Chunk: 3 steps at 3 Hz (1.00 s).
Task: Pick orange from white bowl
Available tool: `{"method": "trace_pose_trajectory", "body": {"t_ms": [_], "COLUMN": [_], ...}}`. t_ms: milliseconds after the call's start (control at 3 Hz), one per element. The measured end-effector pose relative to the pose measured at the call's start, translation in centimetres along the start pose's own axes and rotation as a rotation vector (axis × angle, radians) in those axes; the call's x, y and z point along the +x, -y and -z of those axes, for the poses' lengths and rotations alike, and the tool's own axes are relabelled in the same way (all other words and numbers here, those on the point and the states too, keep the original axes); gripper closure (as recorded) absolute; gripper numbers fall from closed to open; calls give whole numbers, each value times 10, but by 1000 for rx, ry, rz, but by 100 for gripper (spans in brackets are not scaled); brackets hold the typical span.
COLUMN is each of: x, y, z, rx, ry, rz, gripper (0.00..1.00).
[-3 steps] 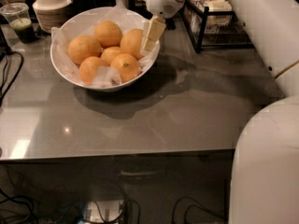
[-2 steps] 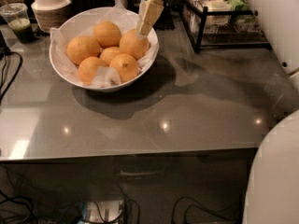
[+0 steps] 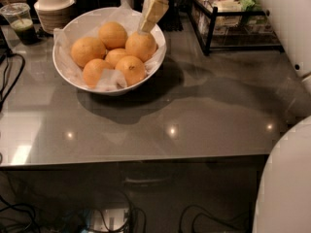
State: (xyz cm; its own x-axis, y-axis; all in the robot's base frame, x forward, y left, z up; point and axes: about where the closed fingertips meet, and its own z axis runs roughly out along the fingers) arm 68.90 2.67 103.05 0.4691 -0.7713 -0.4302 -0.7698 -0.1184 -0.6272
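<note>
The white bowl [image 3: 65, 74] stands at the back left of the grey table, lined with crinkled white paper. Several oranges lie in it. My gripper [image 3: 149, 19] comes down from the top edge of the camera view, and its cream tip meets the top of the rightmost orange [image 3: 141, 46], which rests against the bowl's right rim. Most of the gripper's upper part is cut off by the frame. The other oranges [image 3: 88, 51] lie to the left of the gripper and apart from it.
A stack of beige ribbed bowls [image 3: 52, 5] and a plastic cup with green drink [image 3: 19, 23] stand behind the bowl at the left. A black wire rack [image 3: 210, 28] with packets stands at the back right. Cables [image 3: 8, 76] trail at the left edge. My white body [image 3: 286, 178] fills the lower right.
The gripper has risen from the right flank of the rightmost orange to its top. The arm still shows in the upper right of the view. The oranges lie as before.
</note>
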Motion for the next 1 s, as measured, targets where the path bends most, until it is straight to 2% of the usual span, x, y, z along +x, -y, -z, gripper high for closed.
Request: {"method": "trace_pose_trajectory", "body": {"t_ms": [333,667,1000], "x": [0,0,0], "y": [0,-5,-19], "z": [0,-9,-26], "rx": [0,-34,-113], "ry": [0,6,20], "rz": [0,0,-2], "gripper": [41,41,24]}}
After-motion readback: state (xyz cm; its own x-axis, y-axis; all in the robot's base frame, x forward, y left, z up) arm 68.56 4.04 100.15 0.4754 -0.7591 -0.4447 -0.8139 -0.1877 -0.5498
